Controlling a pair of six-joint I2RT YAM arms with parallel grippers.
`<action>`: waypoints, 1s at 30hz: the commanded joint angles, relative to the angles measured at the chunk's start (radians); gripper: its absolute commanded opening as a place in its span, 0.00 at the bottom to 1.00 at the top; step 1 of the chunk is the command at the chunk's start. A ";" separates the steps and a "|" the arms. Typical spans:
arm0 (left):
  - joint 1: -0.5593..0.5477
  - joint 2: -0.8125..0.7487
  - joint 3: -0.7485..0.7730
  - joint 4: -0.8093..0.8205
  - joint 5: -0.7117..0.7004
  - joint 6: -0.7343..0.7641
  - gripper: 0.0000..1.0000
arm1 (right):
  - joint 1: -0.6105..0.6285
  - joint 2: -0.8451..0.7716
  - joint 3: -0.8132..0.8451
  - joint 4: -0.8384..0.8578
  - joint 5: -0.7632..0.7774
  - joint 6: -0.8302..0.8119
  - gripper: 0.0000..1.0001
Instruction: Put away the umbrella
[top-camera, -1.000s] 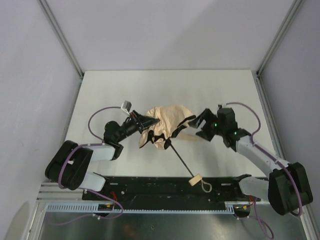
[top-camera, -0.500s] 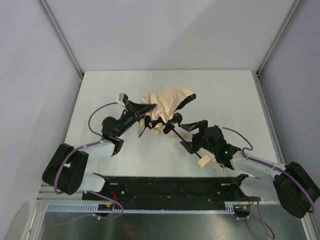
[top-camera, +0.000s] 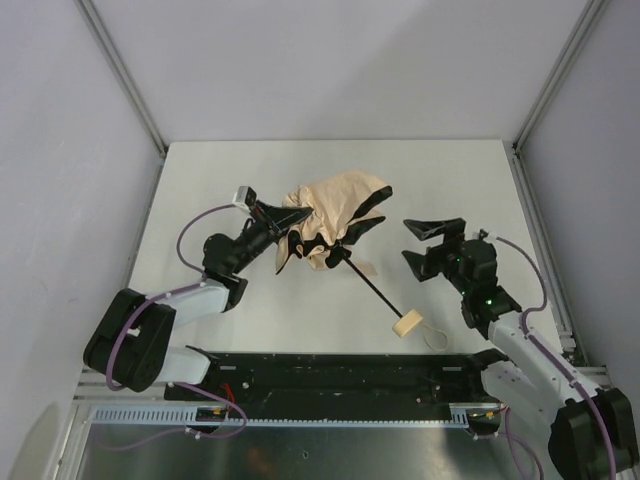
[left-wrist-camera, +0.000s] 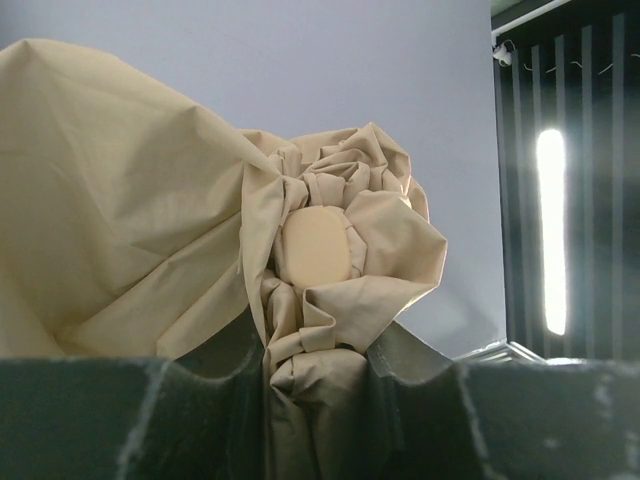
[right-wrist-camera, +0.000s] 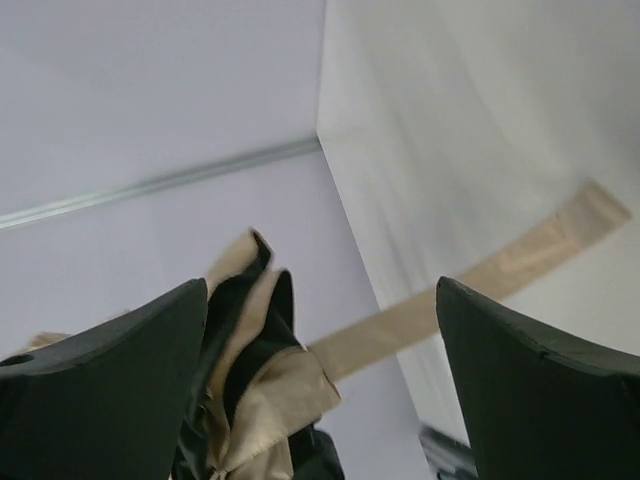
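Observation:
The umbrella (top-camera: 335, 205) hangs partly folded from my left gripper above the white table (top-camera: 450, 175), its tan canopy bunched at the middle. Its thin black shaft (top-camera: 375, 292) runs toward the near right and ends in the pale knob handle (top-camera: 406, 323) with a loop strap (top-camera: 435, 340). My left gripper (top-camera: 287, 237) is shut on the canopy's left side. In the left wrist view the gathered fabric (left-wrist-camera: 330, 300) fills the gap of the left gripper (left-wrist-camera: 315, 370). My right gripper (top-camera: 421, 245) stands open to the right of the canopy, touching nothing. In its own view the right gripper (right-wrist-camera: 320, 290) frames the canopy edge (right-wrist-camera: 265, 390) and a tan closure band (right-wrist-camera: 480, 280).
A black rail (top-camera: 320, 365) with the arm bases runs along the table's near edge. Grey walls and aluminium posts (top-camera: 125, 80) close in the left, far and right sides.
My right gripper left the canopy's right edge, dipped toward the shaft, then swung out to the right with its jaws wide. The left gripper drew the canopy slightly away; the handle shifted a little.

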 joint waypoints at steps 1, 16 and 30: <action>0.001 -0.036 0.055 0.266 -0.019 -0.038 0.00 | 0.122 0.063 -0.036 -0.020 -0.016 0.142 0.99; -0.001 -0.076 0.070 0.260 -0.027 -0.078 0.00 | 0.383 0.546 -0.013 0.534 0.077 0.438 0.97; -0.015 -0.083 0.049 0.259 -0.026 -0.082 0.00 | 0.451 0.720 0.057 0.737 0.147 0.625 0.83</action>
